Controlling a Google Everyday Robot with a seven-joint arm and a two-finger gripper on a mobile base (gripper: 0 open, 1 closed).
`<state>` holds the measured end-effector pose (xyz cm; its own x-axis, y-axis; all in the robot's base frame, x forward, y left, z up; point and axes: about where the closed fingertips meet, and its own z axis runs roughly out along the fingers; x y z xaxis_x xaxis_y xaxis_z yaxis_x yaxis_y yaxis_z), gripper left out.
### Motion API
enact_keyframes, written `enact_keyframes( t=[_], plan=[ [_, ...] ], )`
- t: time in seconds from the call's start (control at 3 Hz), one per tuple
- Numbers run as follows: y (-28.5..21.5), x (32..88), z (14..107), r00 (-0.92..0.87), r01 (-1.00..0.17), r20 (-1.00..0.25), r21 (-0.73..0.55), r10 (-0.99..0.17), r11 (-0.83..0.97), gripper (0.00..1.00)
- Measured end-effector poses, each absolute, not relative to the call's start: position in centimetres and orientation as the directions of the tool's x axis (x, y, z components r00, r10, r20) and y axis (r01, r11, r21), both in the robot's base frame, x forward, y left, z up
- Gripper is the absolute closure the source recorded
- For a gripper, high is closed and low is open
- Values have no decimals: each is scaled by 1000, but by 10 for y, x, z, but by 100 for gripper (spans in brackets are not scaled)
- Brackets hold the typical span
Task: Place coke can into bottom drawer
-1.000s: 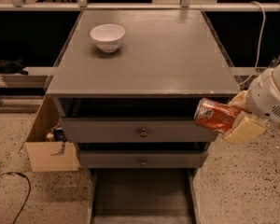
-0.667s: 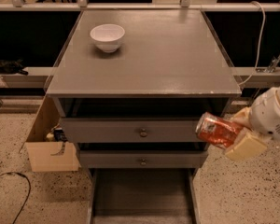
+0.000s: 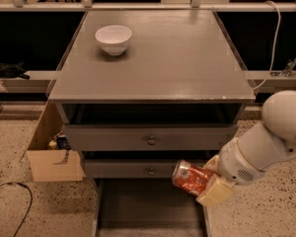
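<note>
Down and to the left since a second ago, the small red-orange coke can (image 3: pixel 191 177) with white markings is now hanging in the air in front of the right end of the lower knobbed drawer, no longer level with the upper one. The white robot arm (image 3: pixel 269 139) is reaching in from the right, and its two-finger gripper (image 3: pixel 207 179) is pinching the coke can between its tan pads (image 3: pixel 215 192), one above and one below. The can is lying on its side, tilted, with its silver end pointing left.

Just below the can, the bottom drawer (image 3: pixel 143 204), a wide shallow grey tray with a flat dark floor, is standing pulled out toward the near side. The can is hovering over its right part, not touching the floor.

Above it, two grey drawer fronts (image 3: pixel 113 138) with small round knobs are sitting in the grey cabinet (image 3: pixel 163 73). A white ceramic bowl (image 3: pixel 113 38) is resting on the far left of the cabinet top. An open brown cardboard box (image 3: pixel 52 157) is standing on the speckled floor to the left of the cabinet.
</note>
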<state>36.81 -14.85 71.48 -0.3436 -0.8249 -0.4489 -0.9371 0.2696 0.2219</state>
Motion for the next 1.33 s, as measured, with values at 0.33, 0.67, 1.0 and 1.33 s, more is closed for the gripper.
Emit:
enact_keyframes(
  t=[0.33, 0.67, 1.0, 1.33],
  plan=[
    [-113, 373, 673, -335, -933, -433, 274, -837, 232, 100],
    [-113, 373, 673, -335, -933, -433, 274, -837, 232, 100],
    [-109, 379, 640, -377, -918, -468, 307, -799, 253, 100],
    [-111, 385, 588, -449, -885, -484, 356, -751, 299, 100]
  ],
)
